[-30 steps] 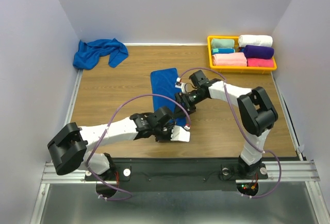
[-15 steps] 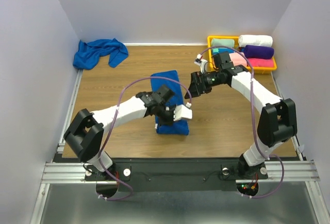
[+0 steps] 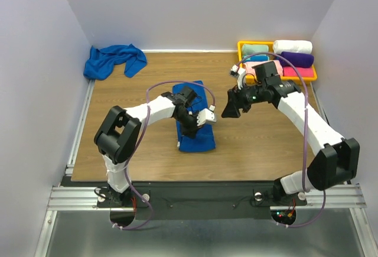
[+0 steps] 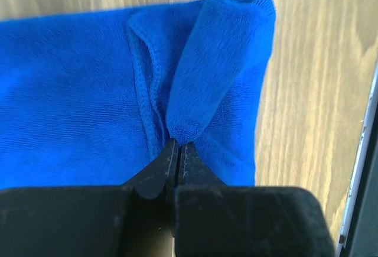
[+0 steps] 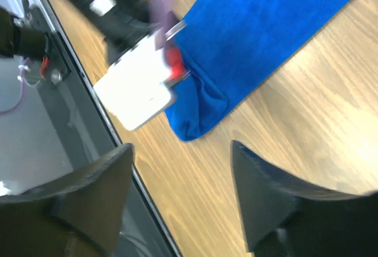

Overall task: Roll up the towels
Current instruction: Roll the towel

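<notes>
Fingers of the left gripper (image 4: pixel 179 146) are pressed together on a small raised fold at the edge of the flat blue towel (image 3: pixel 192 142), which lies lengthwise in the middle of the wooden table (image 3: pixel 254 145). The right gripper (image 3: pixel 227 110) hangs just to the right of this towel, its jaws spread apart with nothing between them. The second blue towel (image 3: pixel 112 61) lies crumpled in the far left corner, well apart from both arms.
</notes>
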Available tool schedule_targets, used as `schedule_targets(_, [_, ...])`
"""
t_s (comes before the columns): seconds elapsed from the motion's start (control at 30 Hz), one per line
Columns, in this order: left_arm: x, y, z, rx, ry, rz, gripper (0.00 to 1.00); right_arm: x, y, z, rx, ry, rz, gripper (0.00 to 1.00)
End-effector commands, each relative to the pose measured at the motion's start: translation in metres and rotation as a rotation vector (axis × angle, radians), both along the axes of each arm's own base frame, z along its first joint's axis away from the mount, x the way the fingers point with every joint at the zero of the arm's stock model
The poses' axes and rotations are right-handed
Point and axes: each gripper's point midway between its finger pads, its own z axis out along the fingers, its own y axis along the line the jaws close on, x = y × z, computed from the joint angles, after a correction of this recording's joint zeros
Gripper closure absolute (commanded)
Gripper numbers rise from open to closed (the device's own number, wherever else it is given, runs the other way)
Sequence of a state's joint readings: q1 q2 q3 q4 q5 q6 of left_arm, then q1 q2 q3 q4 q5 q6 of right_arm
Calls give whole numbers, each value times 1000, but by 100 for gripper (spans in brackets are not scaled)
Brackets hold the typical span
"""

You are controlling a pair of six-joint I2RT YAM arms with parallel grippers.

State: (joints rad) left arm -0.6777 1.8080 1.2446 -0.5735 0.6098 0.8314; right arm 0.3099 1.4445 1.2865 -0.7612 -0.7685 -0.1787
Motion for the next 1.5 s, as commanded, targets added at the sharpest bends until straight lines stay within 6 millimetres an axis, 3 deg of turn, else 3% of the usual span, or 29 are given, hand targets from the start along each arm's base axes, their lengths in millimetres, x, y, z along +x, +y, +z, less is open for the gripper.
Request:
schedule_targets(0.0, [7,-2,1,-33,41,2,96,-20,-6,-7,-85,-113,94,36])
schedule_targets(0.1, [15,0,-5,-41,81,17,93,-33,0,-12,-141,-178,157,46])
schedule_targets(0.2, [18,1,-10,-37,115,15,91,-35,-2,-18,-194,-241,186,47])
schedule_targets(0.27, [22,1,-8,-40,127,19,90,-32,-3,-19,-237,-294,189,47])
schedule_targets(0.37, [22,1,-13,-26,172,14,89,-35,8,-20,-285,-383,240,43])
schedule_targets(0.4, [21,2,-20,-19,194,10,87,-40,21,-22,-287,-418,288,39])
schedule_targets(0.47, [20,4,-23,-7,211,12,87,-37,27,-33,-347,-467,304,33])
schedule_targets(0.5, [20,5,-27,-4,223,16,86,-49,36,-46,-376,-491,373,29])
schedule_targets(0.53, [20,6,-29,-1,227,17,85,-45,46,-49,-380,-547,375,21])
schedule_targets(0.57, [19,6,-30,2,232,18,85,-41,45,-60,-434,-580,374,20])
schedule_targets(0.6, [21,7,-32,4,237,24,85,-50,49,-76,-460,-598,424,19])
schedule_targets(0.63, [21,8,-32,6,241,28,84,-41,56,-80,-470,-655,400,15])
schedule_targets(0.77, [25,10,-34,5,259,41,82,-36,73,-98,-486,-765,393,9])
schedule_targets(0.93, [29,14,-39,14,275,44,81,-26,86,-108,-522,-892,381,9])
schedule_targets(1.2, [36,15,-41,8,281,62,80,-45,78,-151,-591,-901,518,18])
schedule_targets(1.33, [37,18,-43,17,281,62,80,-34,79,-131,-596,-970,434,17])
schedule_targets(1.37, [36,20,-43,21,284,60,80,-30,75,-117,-599,-1000,390,16])
schedule_targets(1.43, [36,22,-43,25,284,62,80,-30,65,-110,-615,-1021,377,11])
schedule_targets(1.47, [36,24,-44,28,287,61,80,-32,62,-94,-595,-1057,360,10])
